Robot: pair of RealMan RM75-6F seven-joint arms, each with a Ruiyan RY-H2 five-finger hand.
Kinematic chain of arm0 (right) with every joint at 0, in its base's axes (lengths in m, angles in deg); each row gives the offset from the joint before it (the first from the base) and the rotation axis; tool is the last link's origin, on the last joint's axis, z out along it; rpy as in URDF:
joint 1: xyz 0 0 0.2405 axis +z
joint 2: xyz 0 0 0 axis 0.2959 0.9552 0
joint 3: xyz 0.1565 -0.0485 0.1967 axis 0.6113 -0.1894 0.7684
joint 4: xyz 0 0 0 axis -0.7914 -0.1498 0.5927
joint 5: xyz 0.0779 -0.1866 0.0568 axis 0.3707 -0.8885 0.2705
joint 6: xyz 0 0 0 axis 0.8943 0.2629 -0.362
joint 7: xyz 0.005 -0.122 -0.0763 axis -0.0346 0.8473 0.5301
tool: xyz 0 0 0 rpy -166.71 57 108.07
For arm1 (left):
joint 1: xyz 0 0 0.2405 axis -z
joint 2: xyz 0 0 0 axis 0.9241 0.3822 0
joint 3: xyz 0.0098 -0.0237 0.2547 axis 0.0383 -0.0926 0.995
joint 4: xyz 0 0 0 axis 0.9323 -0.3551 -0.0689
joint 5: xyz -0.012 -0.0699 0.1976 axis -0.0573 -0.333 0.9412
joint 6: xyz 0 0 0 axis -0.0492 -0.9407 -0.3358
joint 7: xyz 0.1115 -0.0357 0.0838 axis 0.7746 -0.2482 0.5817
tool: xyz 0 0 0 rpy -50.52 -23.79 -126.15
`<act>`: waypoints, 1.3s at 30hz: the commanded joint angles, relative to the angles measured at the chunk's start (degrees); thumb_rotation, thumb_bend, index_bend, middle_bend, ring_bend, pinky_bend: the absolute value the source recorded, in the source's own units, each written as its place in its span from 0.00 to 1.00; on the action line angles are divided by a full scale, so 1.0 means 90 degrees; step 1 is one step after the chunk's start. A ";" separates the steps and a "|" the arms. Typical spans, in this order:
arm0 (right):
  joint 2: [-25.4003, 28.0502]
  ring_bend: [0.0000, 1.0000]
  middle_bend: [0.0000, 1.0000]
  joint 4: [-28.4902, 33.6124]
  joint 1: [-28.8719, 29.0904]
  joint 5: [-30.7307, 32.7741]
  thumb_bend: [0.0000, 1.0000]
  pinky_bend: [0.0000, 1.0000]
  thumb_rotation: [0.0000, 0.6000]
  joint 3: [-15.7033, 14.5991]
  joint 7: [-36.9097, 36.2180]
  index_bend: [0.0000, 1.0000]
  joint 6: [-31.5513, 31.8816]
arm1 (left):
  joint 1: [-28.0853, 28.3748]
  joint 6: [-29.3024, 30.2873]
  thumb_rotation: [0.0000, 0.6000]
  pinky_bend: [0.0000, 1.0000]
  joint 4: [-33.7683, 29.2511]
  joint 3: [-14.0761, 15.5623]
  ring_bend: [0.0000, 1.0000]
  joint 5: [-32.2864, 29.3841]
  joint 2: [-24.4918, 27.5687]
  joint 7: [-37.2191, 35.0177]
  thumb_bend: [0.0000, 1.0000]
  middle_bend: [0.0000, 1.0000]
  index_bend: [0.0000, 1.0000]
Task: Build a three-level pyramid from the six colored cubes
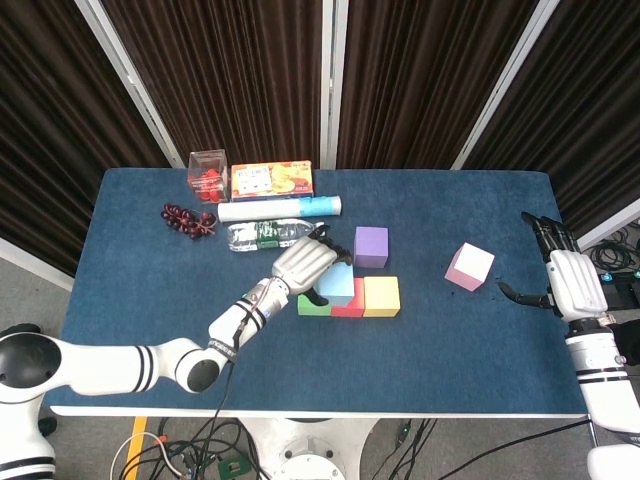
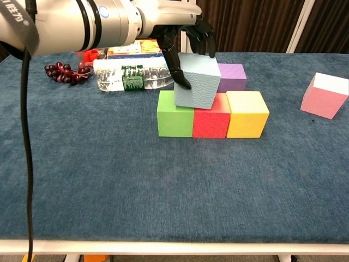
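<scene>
Grapes point(image 1: 188, 219) lie at the far left of the blue table point(image 1: 120, 290), with a clear box of red items point(image 1: 207, 174) and a snack box point(image 1: 271, 180) behind them near the back edge. A white tube point(image 1: 280, 209) and a water bottle point(image 2: 128, 78) lie side by side just right of the grapes.

From the lower left the left hand point(image 1: 304, 263) reaches in over the cubes, its dark fingers point(image 2: 182, 76) curled around the light blue cube point(image 2: 197, 81): one finger presses the cube's left face, the others hook over its top back edge. The blue cube sits tilted, its underside over the seam between the green cube point(image 2: 174, 120) and the red cube point(image 2: 210, 123); whether it rests flat on them cannot be told. Green, red and yellow cube point(image 2: 247, 113) form a row, touching side by side, near the middle of the table. The purple cube point(image 2: 232, 76) stands on the table just behind the row, behind red and yellow, partly hidden by the blue cube in the chest view.

Well apart to the right, the pink cube point(image 1: 469, 266) sits alone, turned slightly askew. Further right, over the table's edge, the right hand point(image 1: 563, 279) hovers with its fingers spread and nothing in it, the thumb pointing toward the pink cube but clear of it.
</scene>
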 commanded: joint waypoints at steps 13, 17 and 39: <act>-0.0020 0.00 0.10 -0.0022 0.0009 0.0041 0.09 0.00 1.00 0.0012 0.0020 0.00 -0.0021 | 0.0005 -0.0084 1.00 0.07 0.0149 0.0005 0.24 0.0105 -0.0106 -0.0155 0.09 0.49 0.32; -0.0026 0.00 0.10 -0.0040 0.0007 0.0049 0.09 0.00 1.00 0.0017 0.0004 0.00 -0.0024 | -0.0002 -0.0095 1.00 0.07 0.0195 0.0009 0.24 0.0130 -0.0139 -0.0194 0.09 0.49 0.32; -0.0035 0.00 0.10 -0.0067 0.0032 0.0081 0.09 0.00 1.00 0.0042 -0.0010 0.00 -0.0072 | 0.0009 -0.0167 1.00 0.07 0.0347 0.0022 0.24 0.0155 -0.0232 -0.0255 0.09 0.46 0.31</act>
